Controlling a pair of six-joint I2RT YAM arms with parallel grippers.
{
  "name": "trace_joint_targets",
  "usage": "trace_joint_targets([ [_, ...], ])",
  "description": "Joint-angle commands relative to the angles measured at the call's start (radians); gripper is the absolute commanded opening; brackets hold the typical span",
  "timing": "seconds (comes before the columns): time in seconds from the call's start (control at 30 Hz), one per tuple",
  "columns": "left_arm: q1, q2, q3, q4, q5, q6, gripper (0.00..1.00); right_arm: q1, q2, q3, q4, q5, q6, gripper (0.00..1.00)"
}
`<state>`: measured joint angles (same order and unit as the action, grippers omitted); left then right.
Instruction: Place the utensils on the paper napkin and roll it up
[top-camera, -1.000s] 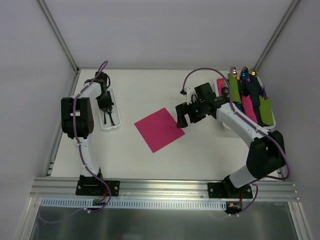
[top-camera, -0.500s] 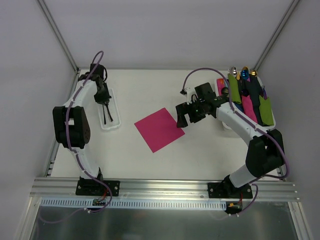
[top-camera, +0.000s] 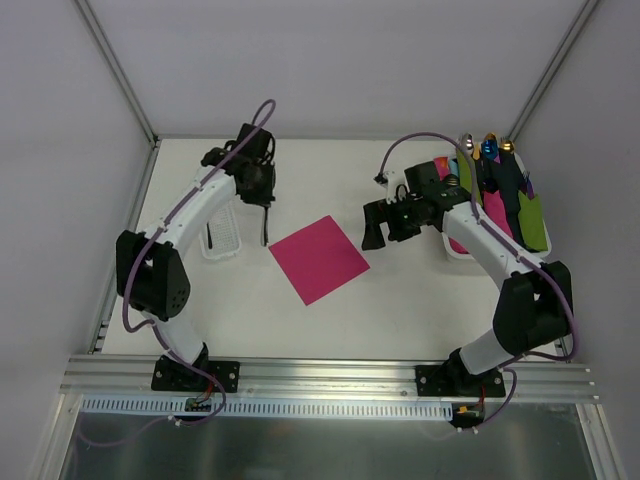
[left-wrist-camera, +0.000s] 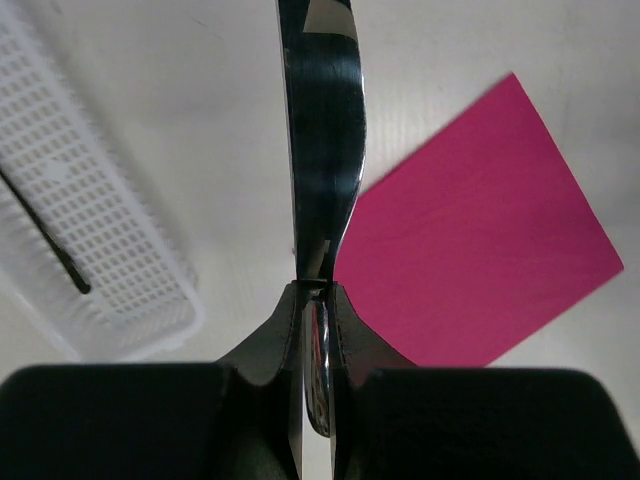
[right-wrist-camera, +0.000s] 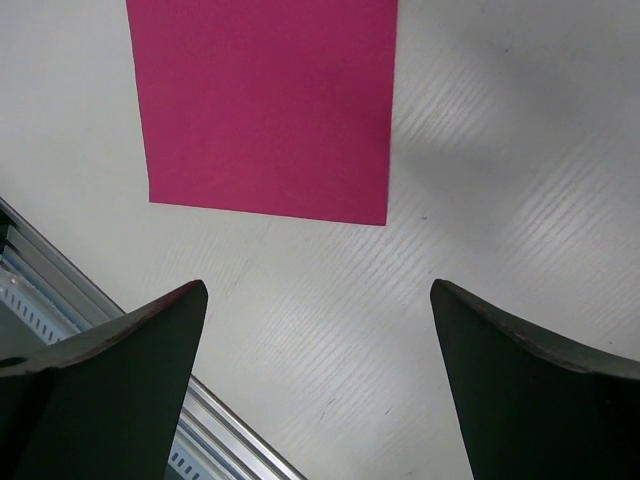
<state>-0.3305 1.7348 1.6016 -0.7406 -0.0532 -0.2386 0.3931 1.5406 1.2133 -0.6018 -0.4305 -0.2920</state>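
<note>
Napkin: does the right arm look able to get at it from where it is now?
Probably yes. The right end effector hovers open beside the napkin's right edge, bare table between them, and nothing lies on the napkin.

My left claw (top-camera: 258, 185) is off the white tray (top-camera: 228, 250) and now hangs just beside the pink napkin (top-camera: 318, 258), carrying one dark utensil (top-camera: 266, 225) lifted out of it. My right claw (top-camera: 383, 225) sits slightly farther back from the napkin than before.
</note>
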Motion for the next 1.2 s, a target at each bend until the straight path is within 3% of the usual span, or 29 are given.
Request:
trace_joint_targets([
  [0.0,-0.082,0.018,-0.019,-0.034,0.02,-0.047,0.0,-0.039,-0.045,0.038,-0.024,-0.045,0.002,0.99],
  [0.23,-0.201,0.127,-0.032,-0.019,0.019,-0.177,0.0,-0.094,-0.022,0.052,-0.047,-0.086,-0.004,0.99],
  [0.47,-0.291,0.265,0.027,0.021,0.05,-0.211,0.0,-0.103,-0.023,0.048,-0.055,-0.099,-0.009,0.99],
  [1.17,-0.317,0.422,0.153,0.046,0.099,-0.173,0.0,-0.109,0.001,0.046,-0.055,-0.106,-0.001,0.99],
])
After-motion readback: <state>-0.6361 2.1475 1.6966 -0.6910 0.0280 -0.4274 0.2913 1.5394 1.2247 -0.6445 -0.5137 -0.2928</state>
